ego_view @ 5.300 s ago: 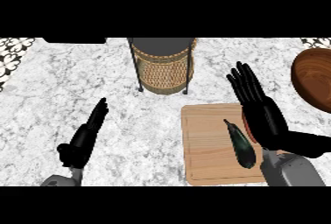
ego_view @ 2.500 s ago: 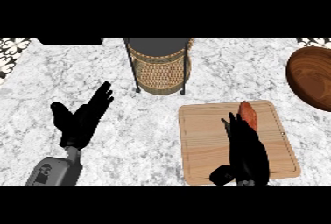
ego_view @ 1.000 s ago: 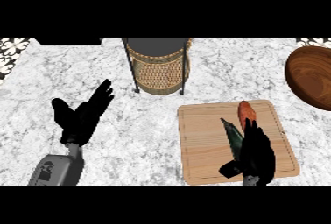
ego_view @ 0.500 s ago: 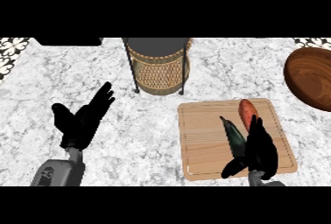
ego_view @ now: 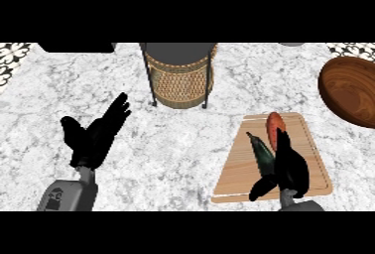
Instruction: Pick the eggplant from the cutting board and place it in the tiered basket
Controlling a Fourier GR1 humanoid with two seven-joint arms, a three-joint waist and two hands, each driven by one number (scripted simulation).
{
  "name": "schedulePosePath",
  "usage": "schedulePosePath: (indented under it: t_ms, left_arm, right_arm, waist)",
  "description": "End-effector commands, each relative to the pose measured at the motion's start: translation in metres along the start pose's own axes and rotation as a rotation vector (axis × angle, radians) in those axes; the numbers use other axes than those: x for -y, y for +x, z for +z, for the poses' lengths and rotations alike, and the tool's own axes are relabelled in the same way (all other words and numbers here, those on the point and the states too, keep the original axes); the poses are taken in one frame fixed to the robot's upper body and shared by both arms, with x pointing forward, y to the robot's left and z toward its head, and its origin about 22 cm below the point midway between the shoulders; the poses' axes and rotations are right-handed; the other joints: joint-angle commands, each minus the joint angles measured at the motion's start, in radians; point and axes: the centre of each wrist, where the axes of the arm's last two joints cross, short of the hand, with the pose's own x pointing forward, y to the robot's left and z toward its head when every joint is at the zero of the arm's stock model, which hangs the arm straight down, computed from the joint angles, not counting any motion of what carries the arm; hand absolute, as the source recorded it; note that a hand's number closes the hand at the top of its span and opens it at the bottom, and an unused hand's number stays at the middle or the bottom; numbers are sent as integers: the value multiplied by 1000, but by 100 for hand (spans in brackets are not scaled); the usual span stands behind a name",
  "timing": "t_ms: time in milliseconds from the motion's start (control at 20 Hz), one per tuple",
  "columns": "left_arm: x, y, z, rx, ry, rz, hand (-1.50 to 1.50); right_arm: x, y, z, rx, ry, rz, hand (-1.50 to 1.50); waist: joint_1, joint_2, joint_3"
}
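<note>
There is one eggplant (ego_view: pixel 261 152) and one orange-red vegetable (ego_view: pixel 274 127), both on one cutting board (ego_view: pixel 236 177). One tiered basket (ego_view: pixel 179 74) stands at 12 o'clock, and one wooden bowl (ego_view: pixel 353 90) is at 2 o'clock. Two black hands are visible: left hand (ego_view: pixel 93 135), right hand (ego_view: pixel 288 166).

**Bright, even, nearly shadowless**

Lit evenly from above across the white marbled bench (ego_view: pixel 183 144). Only faint soft shade beneath the tall woven wicker basket (ego_view: pixel 179 79). No glare, no blur, no bending toward the edges.
</note>
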Motion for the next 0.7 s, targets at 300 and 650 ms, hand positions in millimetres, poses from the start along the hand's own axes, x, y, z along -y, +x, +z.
schedulePosePath:
  t_ms: [300,650]
  left_arm:
    - [-6,-8,-8,-1,10,-2,0]
    - [-2,-1,-4,13,6,-4,0]
  right_arm:
    - [-34,16,2,90,-28,25,150]
    - [-12,61,55,87,-28,86,150]
  waist:
    - [5,23,22]
    - [-1,18,21]
